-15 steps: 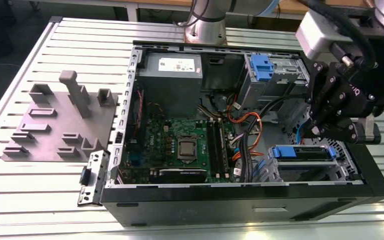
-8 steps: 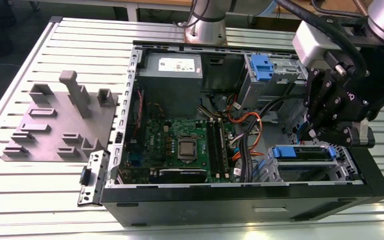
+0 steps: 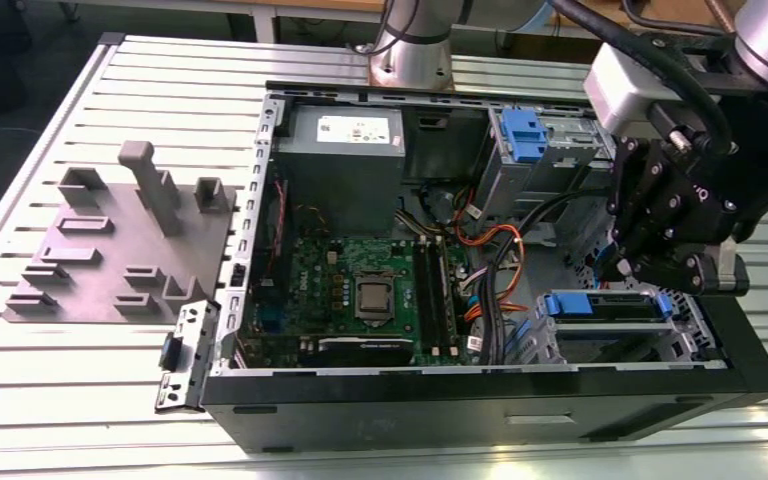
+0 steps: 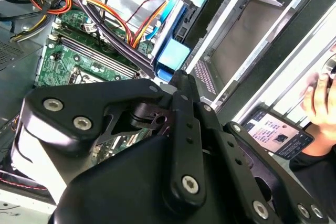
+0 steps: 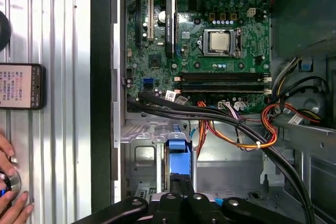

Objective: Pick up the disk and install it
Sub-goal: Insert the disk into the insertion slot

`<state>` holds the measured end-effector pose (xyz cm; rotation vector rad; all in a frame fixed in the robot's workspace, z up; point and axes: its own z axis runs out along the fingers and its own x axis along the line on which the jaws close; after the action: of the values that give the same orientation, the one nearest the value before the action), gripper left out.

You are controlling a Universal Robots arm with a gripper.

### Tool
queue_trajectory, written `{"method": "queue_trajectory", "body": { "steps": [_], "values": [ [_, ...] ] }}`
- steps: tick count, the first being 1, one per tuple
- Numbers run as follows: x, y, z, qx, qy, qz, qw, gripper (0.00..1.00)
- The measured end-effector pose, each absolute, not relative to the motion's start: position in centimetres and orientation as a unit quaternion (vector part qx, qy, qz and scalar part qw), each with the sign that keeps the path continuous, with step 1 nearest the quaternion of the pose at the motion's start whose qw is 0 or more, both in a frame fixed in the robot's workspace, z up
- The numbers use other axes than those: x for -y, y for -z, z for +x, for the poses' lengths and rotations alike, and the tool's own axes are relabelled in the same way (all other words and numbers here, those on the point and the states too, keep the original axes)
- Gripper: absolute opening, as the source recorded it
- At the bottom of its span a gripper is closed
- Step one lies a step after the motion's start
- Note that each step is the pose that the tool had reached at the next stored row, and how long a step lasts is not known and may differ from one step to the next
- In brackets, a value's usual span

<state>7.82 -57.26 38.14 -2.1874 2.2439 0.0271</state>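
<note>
On the slatted tabletop (image 3: pixel 37 400) the open PC case (image 3: pixel 491 400) takes the tool (image 3: pixel 671 270), shut just above the disk (image 5: pixel 177 156) at lower right, which sits in its bay.

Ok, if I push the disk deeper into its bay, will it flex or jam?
Probably stiff: the disk looks like a flat block framed by a blue plastic carrier, so it should hardly bend. It is likely heavy for its size. It sits at a metal cage, so a skewed push might bind, and cables run close beside it.
</note>
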Motion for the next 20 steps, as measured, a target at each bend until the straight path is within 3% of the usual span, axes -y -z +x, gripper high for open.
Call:
{"method": "queue_trajectory", "body": {
  "steps": [20],
  "values": [
    [57.3,-35.4,7.8,-0.716,-0.009,-0.698,0.004,0.11]
  ]
}}
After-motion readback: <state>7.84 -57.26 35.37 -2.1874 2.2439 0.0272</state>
